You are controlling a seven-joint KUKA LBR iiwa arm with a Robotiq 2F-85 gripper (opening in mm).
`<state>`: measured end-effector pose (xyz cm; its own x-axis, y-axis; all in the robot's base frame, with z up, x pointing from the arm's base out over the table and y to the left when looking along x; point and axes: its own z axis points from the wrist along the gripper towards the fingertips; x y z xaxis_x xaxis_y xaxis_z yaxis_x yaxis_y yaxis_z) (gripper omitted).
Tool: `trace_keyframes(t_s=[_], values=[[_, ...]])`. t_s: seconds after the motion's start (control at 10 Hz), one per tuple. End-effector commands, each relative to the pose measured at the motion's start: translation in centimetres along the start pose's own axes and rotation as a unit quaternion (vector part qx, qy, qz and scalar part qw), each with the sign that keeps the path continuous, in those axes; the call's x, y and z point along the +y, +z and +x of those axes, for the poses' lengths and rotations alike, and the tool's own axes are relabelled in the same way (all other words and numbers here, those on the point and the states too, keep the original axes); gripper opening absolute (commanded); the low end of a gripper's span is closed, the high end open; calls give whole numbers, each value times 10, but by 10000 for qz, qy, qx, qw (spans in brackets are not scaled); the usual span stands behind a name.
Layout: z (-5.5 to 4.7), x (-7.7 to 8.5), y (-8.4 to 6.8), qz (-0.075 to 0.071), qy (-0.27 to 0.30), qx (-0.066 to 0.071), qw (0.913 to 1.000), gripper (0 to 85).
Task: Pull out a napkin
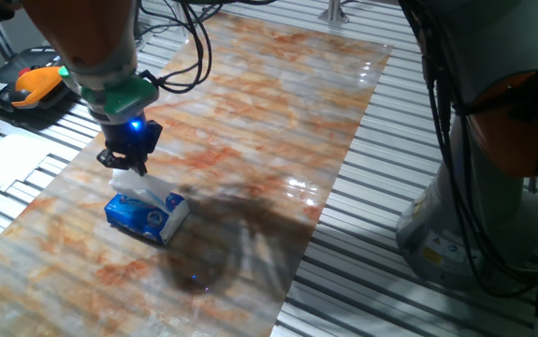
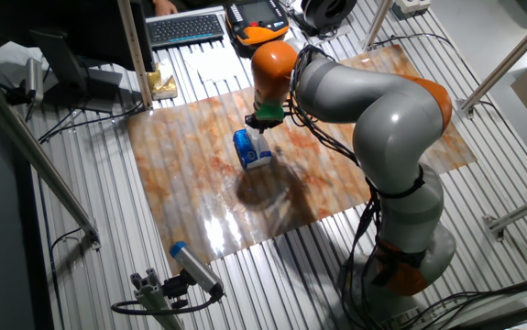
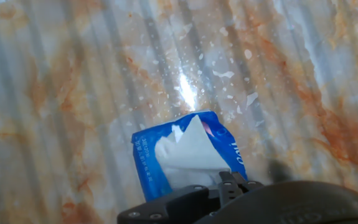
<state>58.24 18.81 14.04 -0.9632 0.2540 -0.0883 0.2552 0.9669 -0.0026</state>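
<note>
The napkin (image 3: 188, 152) is being held, pinched in the gripper (image 1: 126, 168); part is still inside the packet (image 1: 147, 216), mid-bench.

the fingertips of the gripper (image 3: 228, 186) lay near the hand view's lower edge, at the napkin. the napkin (image 3: 188, 155) was hidden at its lower end, and the tissue packet (image 3: 146, 155) was partly covered.

We saw a glossy marbled board (image 1: 278, 122) in orange and white lying on a slatted metal table (image 1: 418, 309). Directly on the board lay one blue-and-white tissue packet (image 1: 147, 215) (its white sheet poking up from the top), near the board's edge.
</note>
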Motion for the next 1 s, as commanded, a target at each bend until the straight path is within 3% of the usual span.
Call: trace_keyframes(t_s=[0.0,0.6,0.9], values=[[-2,-1,-5,-24,-11,27,10000,0],[-21,-11,-38,29,-126,128,9998,0],[-23,-10,-45,68,-111,104,9999,0]])
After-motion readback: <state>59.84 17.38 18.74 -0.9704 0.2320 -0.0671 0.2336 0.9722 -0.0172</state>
